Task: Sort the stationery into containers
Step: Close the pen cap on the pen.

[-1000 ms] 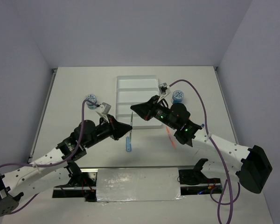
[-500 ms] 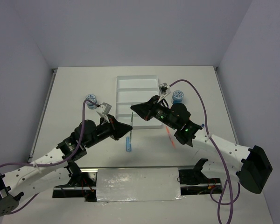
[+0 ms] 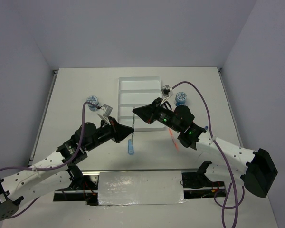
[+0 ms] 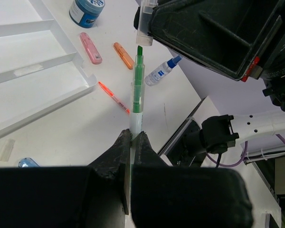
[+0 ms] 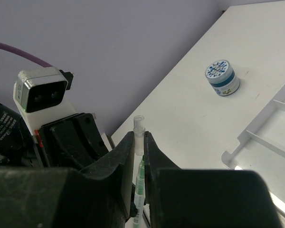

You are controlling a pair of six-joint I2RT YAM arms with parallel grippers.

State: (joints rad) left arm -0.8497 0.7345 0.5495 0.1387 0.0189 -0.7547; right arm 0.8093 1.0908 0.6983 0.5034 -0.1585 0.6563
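Note:
My left gripper (image 3: 131, 131) is shut on the white lower end of a thin green pen (image 4: 138, 83), also seen in the top view (image 3: 133, 122), and holds it upright above the table. My right gripper (image 3: 135, 110) is shut on a clear cap (image 5: 139, 130) just above the pen's bare green tip; cap and tip look slightly apart. The white four-compartment tray (image 3: 140, 85) lies just behind. Two blue-white tubs (image 3: 93, 102) (image 3: 181, 98) stand left and right of it. An orange pen (image 3: 173, 138) and a blue stick (image 3: 130, 146) lie on the table.
In the left wrist view a pink stick (image 4: 90, 48), an orange stick (image 4: 123, 55) and a white-blue tube (image 4: 160, 72) lie right of the tray's corner (image 4: 88, 78). A small clear cap (image 4: 6, 149) lies near the blue stick. Both arms meet over the table's middle.
The right arm has shifted slightly left. Both grippers keep their holds on the pen and the cap.

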